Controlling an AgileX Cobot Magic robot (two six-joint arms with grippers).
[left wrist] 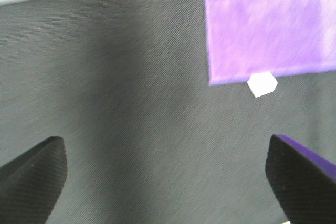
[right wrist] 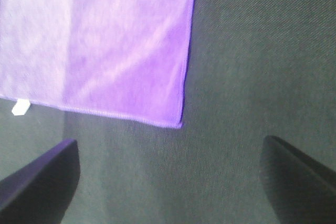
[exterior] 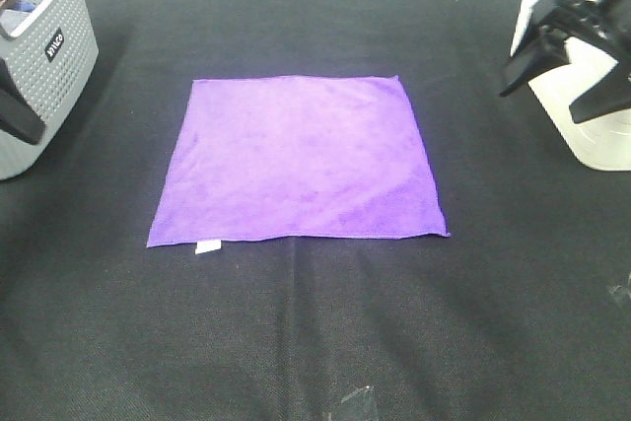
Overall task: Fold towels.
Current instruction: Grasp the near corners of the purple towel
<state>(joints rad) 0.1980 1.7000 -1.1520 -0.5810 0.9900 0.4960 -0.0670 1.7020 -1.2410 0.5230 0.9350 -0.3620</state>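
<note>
One bright purple towel lies spread flat in the middle of the black table, its small white tag at the near left corner. In the left wrist view my left gripper is open over bare cloth, short of the tagged corner of the towel. My right gripper is also open, hovering just off the towel's near right corner. From above, the right gripper hangs at the far right, away from the towel. Only one dark finger of the left one shows, at the left edge.
A grey perforated basket stands at the far left. A white container sits at the far right, under the right arm. A scrap of clear tape lies near the front edge. The black tablecloth surrounds the towel.
</note>
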